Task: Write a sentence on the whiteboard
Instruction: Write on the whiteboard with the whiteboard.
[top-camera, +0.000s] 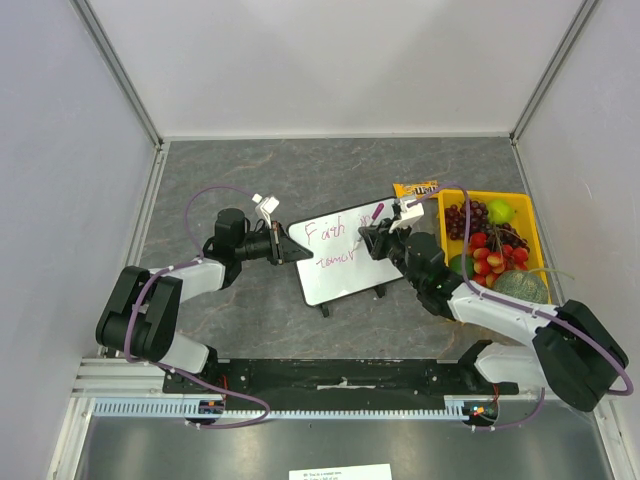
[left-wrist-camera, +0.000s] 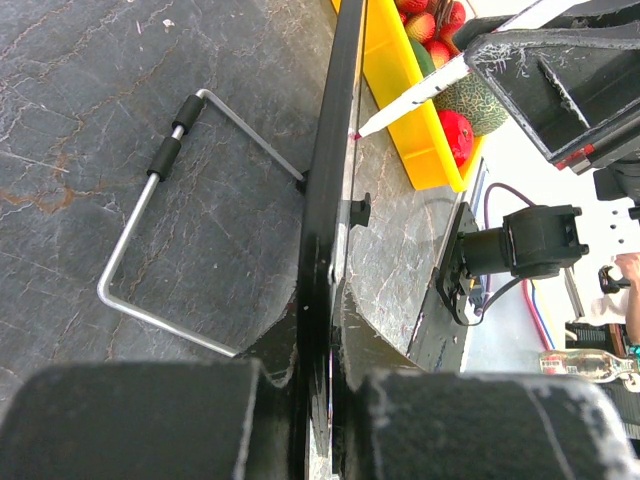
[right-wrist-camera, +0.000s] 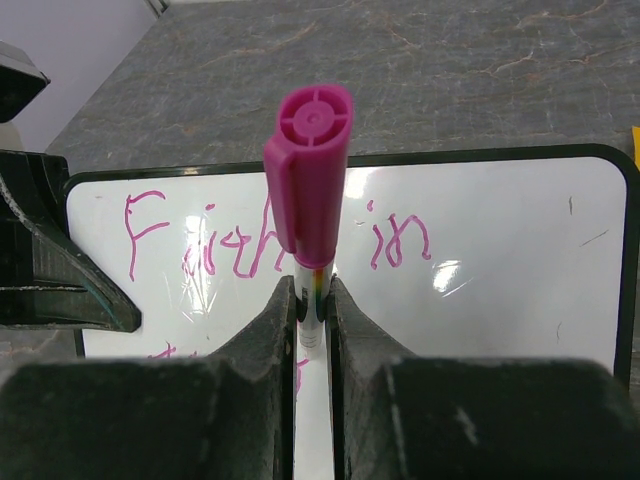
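Observation:
The whiteboard (top-camera: 350, 280) stands tilted at the table's middle, and the left wrist view shows it edge-on (left-wrist-camera: 325, 180). My left gripper (top-camera: 285, 247) (left-wrist-camera: 325, 330) is shut on its left edge. The sentence (top-camera: 325, 235) (right-wrist-camera: 200, 245) reads "Faith in" in pink, with a second line begun below it. My right gripper (top-camera: 372, 240) (right-wrist-camera: 312, 300) is shut on a white marker with a magenta cap on its back end (right-wrist-camera: 308, 180) (top-camera: 377, 211). The marker's tip (left-wrist-camera: 360, 130) touches the board's face (right-wrist-camera: 520, 260).
A yellow tray (top-camera: 490, 193) of fruit sits right of the board, under my right arm. An orange snack packet (top-camera: 415, 188) lies behind the board's right corner. The board's wire stand (left-wrist-camera: 150, 200) sticks out behind it. Enclosure walls rise on three sides.

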